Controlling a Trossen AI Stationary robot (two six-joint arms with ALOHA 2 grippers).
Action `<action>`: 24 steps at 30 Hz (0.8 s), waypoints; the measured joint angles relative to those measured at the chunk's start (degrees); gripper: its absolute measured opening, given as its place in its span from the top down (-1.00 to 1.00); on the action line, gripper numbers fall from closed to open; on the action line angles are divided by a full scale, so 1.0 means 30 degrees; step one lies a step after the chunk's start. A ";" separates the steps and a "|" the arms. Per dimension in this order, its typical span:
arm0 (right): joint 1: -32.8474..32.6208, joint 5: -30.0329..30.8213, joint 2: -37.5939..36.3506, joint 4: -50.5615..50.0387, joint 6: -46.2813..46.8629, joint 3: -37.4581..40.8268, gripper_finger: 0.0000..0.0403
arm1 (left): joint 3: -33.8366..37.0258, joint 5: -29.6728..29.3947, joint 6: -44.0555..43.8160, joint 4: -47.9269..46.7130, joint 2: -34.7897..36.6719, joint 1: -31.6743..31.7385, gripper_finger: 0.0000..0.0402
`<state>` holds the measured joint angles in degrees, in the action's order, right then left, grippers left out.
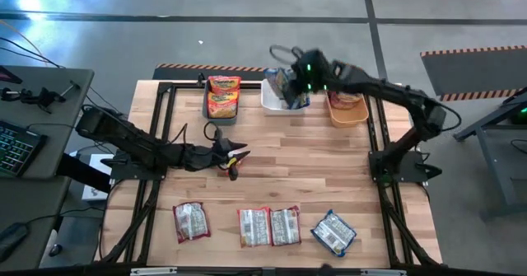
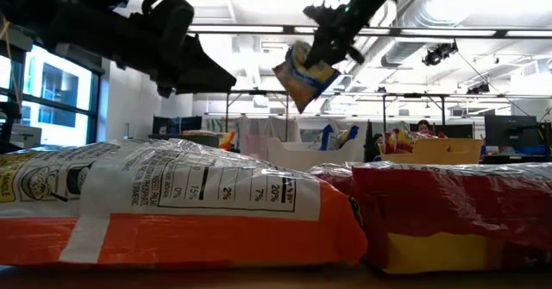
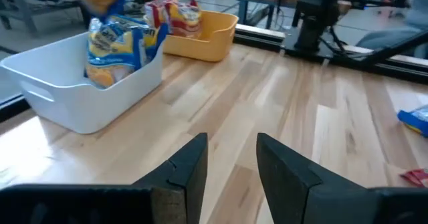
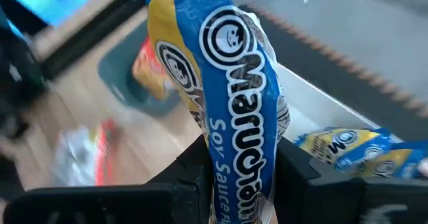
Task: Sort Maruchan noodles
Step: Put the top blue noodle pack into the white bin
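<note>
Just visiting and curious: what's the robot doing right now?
Right gripper shut on blue packet, above white bin. Left gripper open, empty, mid-table. Nothing blocking.

The middle of the wooden table point(image 1: 313, 165) is bare but for one packet and gives wide room to pass. Three bins point(image 1: 286, 103) stand close together along the far edge. Four noodle packets point(image 1: 270, 226) lie in a row near the front edge, with gaps between most.
</note>
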<state>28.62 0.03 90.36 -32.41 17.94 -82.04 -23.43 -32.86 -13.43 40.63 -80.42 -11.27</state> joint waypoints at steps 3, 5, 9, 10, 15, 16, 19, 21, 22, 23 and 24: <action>0.1585 -0.2215 0.1572 -0.0010 0.2119 -0.1446 0.57 | 0.0053 0.0732 -0.0006 0.0001 0.0000 -0.0007 0.43; 0.2235 -0.3412 0.2823 -0.0084 0.3453 -0.2339 0.57 | 0.0046 0.0943 0.0006 0.0025 0.0000 -0.0068 0.43; 0.2595 -0.4186 0.5284 -0.1037 0.5461 -0.4416 0.57 | 0.0045 0.0981 0.0014 0.0013 0.0000 -0.0087 0.43; 0.2621 -0.4163 0.5857 -0.1547 0.5951 -0.5015 0.57 | 0.0046 0.0989 0.0014 0.0013 0.0000 -0.0087 0.43; 0.2719 -0.2595 0.8339 -0.5740 0.7431 -0.8135 0.57 | 0.0043 0.1871 0.0014 0.0010 0.0000 -0.0100 0.43; 0.2748 -0.2175 0.8693 -0.6757 0.7531 -0.8763 0.57 | 0.0046 0.1960 0.0014 0.0006 0.0000 -0.0129 0.43; 0.2945 -0.0890 0.9561 -0.9059 0.7989 -1.0320 0.57 | 0.0039 0.1994 0.0015 0.0005 0.0000 -0.0215 0.43; 0.3092 -0.0792 0.9955 -0.9712 0.8426 -1.0774 0.57 | 0.0045 0.1994 0.0014 -0.0001 0.0000 -0.0290 0.43; 0.3126 -0.0951 1.0082 -0.9762 0.8594 -1.0852 0.57 | 0.0045 0.2033 0.0014 -0.0002 0.0000 -0.0319 0.43; 0.3200 -0.1222 1.0204 -0.9731 0.8739 -1.0899 0.57 | 0.0046 0.2233 0.0006 -0.0002 0.0000 -0.0321 0.43; 0.3262 -0.1576 1.0299 -0.9747 0.8938 -1.0896 0.57 | 0.0043 0.2425 0.0002 -0.0002 -0.0005 -0.0321 0.43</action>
<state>38.40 -4.70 121.25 -61.65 44.75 -114.73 -23.30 -25.58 -13.42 40.62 -80.44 -12.23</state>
